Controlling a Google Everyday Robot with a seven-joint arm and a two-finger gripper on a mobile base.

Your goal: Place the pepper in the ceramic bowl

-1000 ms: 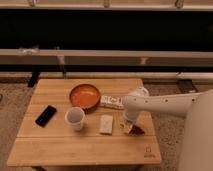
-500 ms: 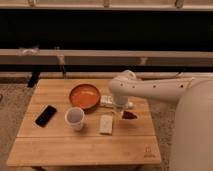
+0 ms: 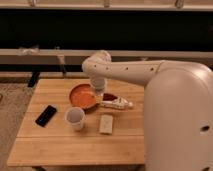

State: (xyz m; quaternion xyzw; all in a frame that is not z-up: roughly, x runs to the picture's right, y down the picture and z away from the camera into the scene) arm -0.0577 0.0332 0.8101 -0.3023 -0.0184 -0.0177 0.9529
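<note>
The ceramic bowl (image 3: 81, 96) is orange-terracotta and sits at the middle of the wooden table (image 3: 60, 147). My gripper (image 3: 99, 90) hangs from the white arm just at the bowl's right rim. It is shut on the pepper (image 3: 109, 96), a small dark red shape that shows at the gripper's lower right, beside the bowl's rim and well above the table. Whether the pepper touches the bowl cannot be told.
A white cup (image 3: 75, 118) stands in front of the bowl. A black phone (image 3: 46, 115) lies at the left. A pale rectangular block (image 3: 106, 124) lies right of the cup. A white packet (image 3: 117, 104) lies right of the bowl. The arm's large white body (image 3: 177, 115) fills the right side.
The gripper has carried the pepper from the table's right front, leftward and back, to the bowl's right rim. The other things have not moved.
</note>
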